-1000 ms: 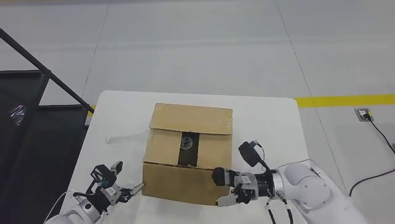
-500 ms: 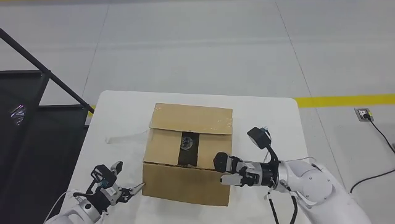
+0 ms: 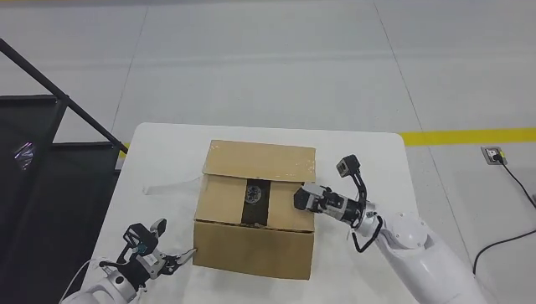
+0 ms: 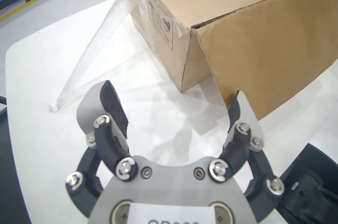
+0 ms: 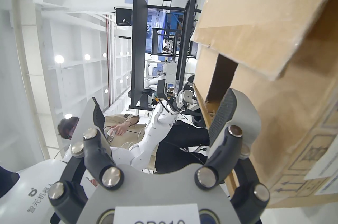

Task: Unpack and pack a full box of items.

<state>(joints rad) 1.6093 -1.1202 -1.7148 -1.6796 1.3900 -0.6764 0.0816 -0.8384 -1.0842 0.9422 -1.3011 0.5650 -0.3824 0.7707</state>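
Observation:
A brown cardboard box [image 3: 255, 208] stands in the middle of the white table [image 3: 167, 157]. Its top flaps lie almost flat, with a dark gap [image 3: 254, 199] between them where something round shows. My right gripper [image 3: 303, 197] is open at the box's right top edge. In the right wrist view one finger [image 5: 227, 108] sits by the box wall [image 5: 277, 108] under a raised flap [image 5: 264, 11], the other in free air. My left gripper [image 4: 171, 101] hovers open above the table just off the box's near left corner [image 4: 184, 77]. A peeled clear tape strip [image 4: 105, 32] slants from the box to the table.
A black frame with dark netting [image 3: 50, 187] stands beside the table's left edge. The left gripper [image 3: 172, 262] is near the table's front edge. Bare table [image 3: 368, 162] lies right of the box and behind it.
My right arm has moved from the box's near right corner along its right side to the top edge, farther from me. The left arm and the box have stayed still.

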